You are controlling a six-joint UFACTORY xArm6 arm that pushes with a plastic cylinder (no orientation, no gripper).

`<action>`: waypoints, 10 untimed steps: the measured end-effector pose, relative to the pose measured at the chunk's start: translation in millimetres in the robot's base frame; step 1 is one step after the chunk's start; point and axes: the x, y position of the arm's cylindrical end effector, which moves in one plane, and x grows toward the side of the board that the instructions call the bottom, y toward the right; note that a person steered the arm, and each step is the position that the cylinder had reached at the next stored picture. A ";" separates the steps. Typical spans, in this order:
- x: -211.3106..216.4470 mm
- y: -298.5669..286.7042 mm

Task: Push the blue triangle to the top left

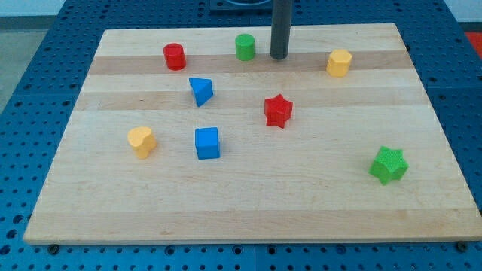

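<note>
The blue triangle lies on the wooden board, left of centre in the upper half. My tip is the lower end of a dark rod coming down at the view's top centre. It stands up and to the right of the blue triangle, well apart from it, just right of a green cylinder.
A red cylinder sits up and left of the triangle. A blue cube and a yellow heart lie below it. A red star is at centre, a yellow block at upper right, a green star at lower right.
</note>
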 end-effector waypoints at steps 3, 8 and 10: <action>72.7 -84.4; 113.6 -148.4; 116.5 -130.9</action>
